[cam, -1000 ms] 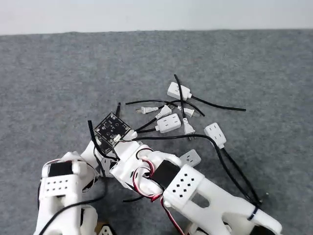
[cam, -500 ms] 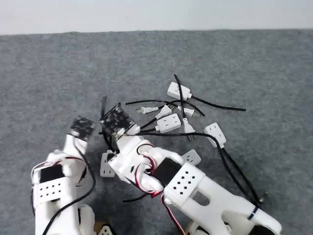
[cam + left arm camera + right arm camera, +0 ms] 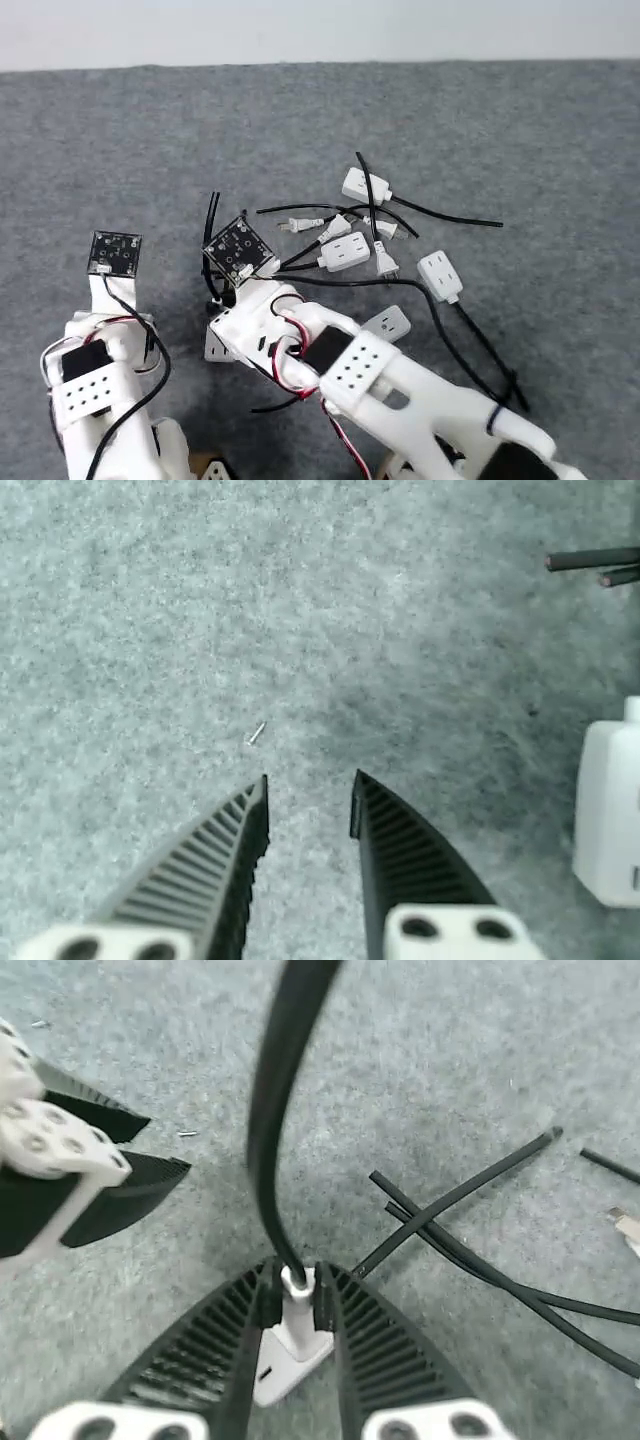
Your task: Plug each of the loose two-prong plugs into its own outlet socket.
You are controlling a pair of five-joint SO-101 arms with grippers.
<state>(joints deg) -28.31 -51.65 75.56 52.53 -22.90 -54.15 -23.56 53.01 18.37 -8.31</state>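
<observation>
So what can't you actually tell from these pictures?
- Right wrist view: the white cord end in the right tool is flanked by the fingers, so plug or socket cannot be told.
- High view: that grip is covered by the arm's camera board.
- High view: a white piece lies half under the right arm.
- Left wrist view: a white block is cut off by the edge.

The high view looks down over the grey carpet (image 3: 500, 120); wrist views sit close behind the left pincer (image 3: 308, 780) and right pincer (image 3: 297, 1280), the right's also catching the left.
</observation>
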